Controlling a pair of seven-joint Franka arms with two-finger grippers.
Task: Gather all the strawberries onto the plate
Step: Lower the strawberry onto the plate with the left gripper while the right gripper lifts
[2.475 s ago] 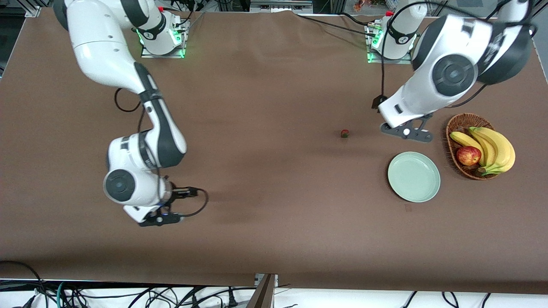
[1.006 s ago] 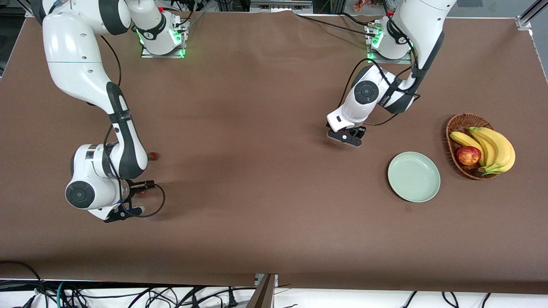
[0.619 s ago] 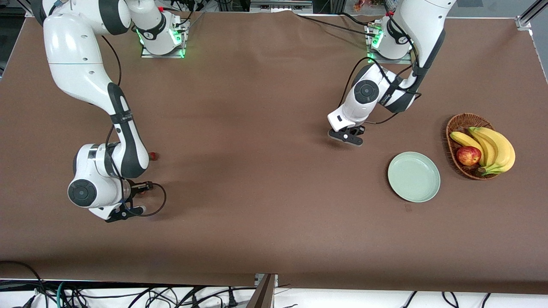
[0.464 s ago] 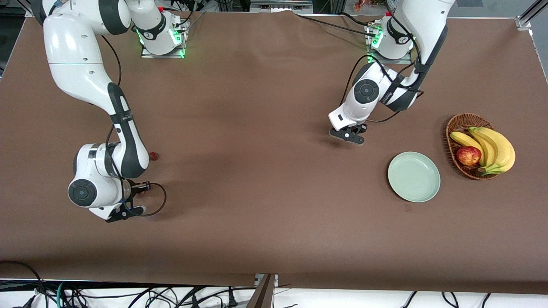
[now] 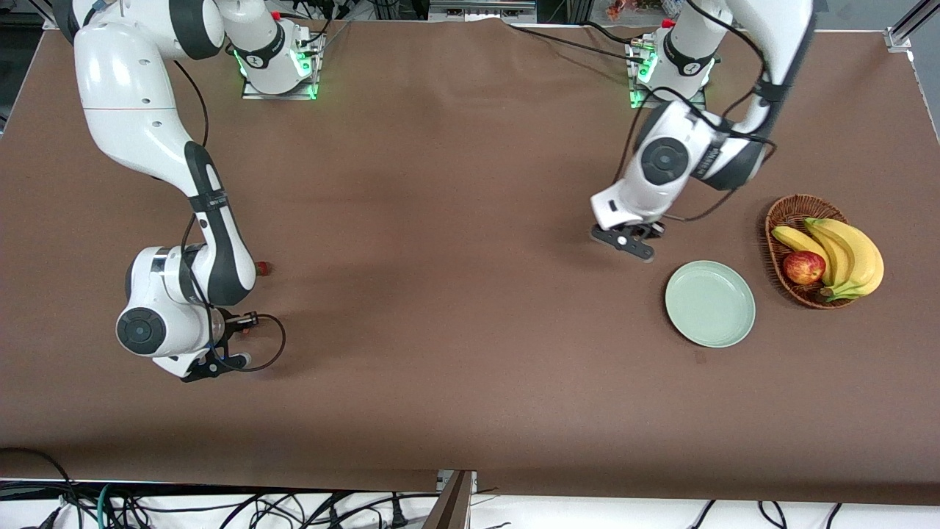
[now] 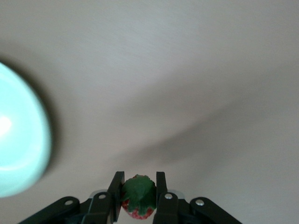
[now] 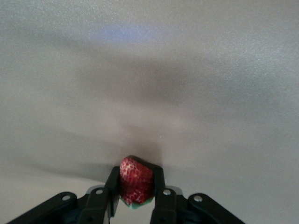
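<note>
My left gripper is shut on a strawberry, leafy top toward the camera, and holds it above the table beside the pale green plate. The plate's rim also shows in the left wrist view. My right gripper is shut on a second strawberry, low over the table at the right arm's end. The third strawberry lies on the table beside the right forearm, farther from the front camera than that gripper. The plate holds nothing.
A wicker basket with bananas and a red-yellow apple stands beside the plate, toward the left arm's end. The brown table cloth stretches between the two arms.
My left gripper closed on the strawberry where it lay, then carried it toward the plate. My right arm has stayed almost still for the last second, shut on its berry.
</note>
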